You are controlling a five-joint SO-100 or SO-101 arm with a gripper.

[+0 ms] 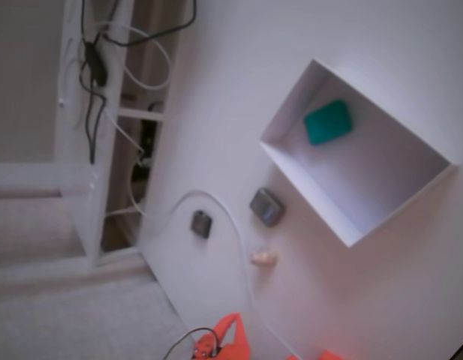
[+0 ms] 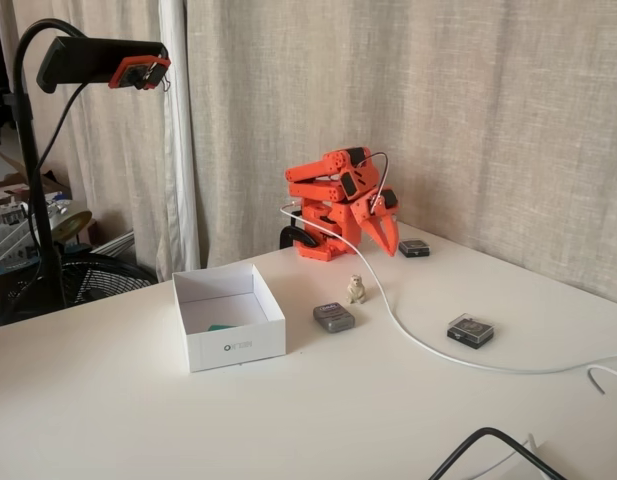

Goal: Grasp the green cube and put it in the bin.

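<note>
Teal-green, the green cube (image 1: 327,122) lies inside the bin (image 2: 233,349), near one corner. Well apart from the bin, the orange gripper (image 2: 385,243) hangs folded, jaws together, holding nothing.

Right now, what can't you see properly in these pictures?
- The green cube: in a fixed view the bin front wall hides most of it.
- The arm: in a fixed view the bottom edge cuts it off.
- The small figurine: blurred.
</note>
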